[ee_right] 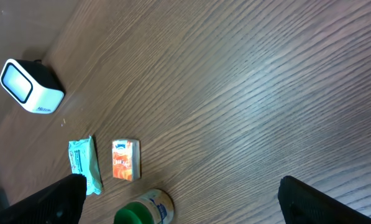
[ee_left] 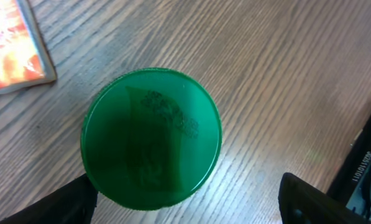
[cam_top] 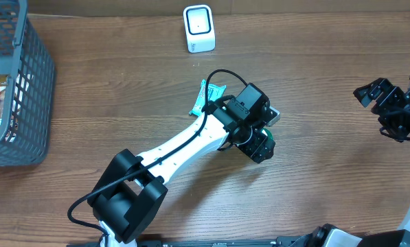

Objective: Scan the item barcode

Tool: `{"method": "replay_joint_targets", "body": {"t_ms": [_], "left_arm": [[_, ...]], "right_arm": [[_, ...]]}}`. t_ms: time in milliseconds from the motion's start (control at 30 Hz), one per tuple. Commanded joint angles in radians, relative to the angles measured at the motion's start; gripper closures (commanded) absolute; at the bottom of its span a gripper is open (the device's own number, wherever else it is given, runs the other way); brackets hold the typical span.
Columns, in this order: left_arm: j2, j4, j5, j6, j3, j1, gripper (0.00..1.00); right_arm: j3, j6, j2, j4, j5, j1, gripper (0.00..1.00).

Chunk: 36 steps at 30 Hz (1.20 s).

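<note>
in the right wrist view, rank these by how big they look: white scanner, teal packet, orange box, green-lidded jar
1. white scanner
2. teal packet
3. orange box
Not ranked: green-lidded jar. The bottom edge of the frame cuts it off, and the part that shows looks roughly packet-sized.

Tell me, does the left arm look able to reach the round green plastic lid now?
Probably yes. The left gripper is open and hangs directly over the round green plastic lid, one finger on each side; nothing lies between them.
</note>
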Motion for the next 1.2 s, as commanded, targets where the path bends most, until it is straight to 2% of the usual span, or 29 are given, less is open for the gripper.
{"method": "replay_joint_targets", "body": {"t_ms": [0,200,267,367,467,667,767,900,1000,1167], "left_arm": [[-0.012,-0.001,0.062,-0.01,-0.004,-0.023,0.17],[-0.012,0.0,0.095,-0.045,-0.004,-0.044,0.18],[-0.012,0.0,0.093,-0.045,-0.004,-0.044,0.23],[-0.019,-0.002,0.07,-0.045,0.005,-0.024,0.25],[-0.046,-0.013,0.002,-0.045,0.042,0.039,0.25],[-0.085,-0.014,-0.032,-0.045,0.148,0.21,0.21],[-0.084,0.008,-0.143,-0.066,0.158,0.288,0.2],[-0.06,0.039,-0.277,-0.093,0.15,0.363,0.27],[-0.007,0.064,-0.311,-0.093,0.14,0.395,0.42],[0.111,0.125,-0.337,-0.09,0.14,0.398,0.58]], "right_arm": [[0.021,0.007,0.001,0.003,0.0,-0.003,0.0],[0.021,0.007,0.001,0.003,0.0,-0.003,0.0],[0.021,0.007,0.001,0.003,0.0,-0.003,0.0],[0.021,0.007,0.001,0.003,0.0,-0.003,0.0],[0.021,0.007,0.001,0.003,0.0,-0.003,0.0],[0.021,0.007,0.001,0.003,0.0,-0.003,0.0],[0.021,0.007,0.001,0.003,0.0,-0.003,0.0],[0.021,0.007,0.001,0.003,0.0,-0.003,0.0],[0.021,0.007,0.001,0.003,0.0,-0.003,0.0],[0.021,0.007,0.001,0.003,0.0,-0.003,0.0]]}}
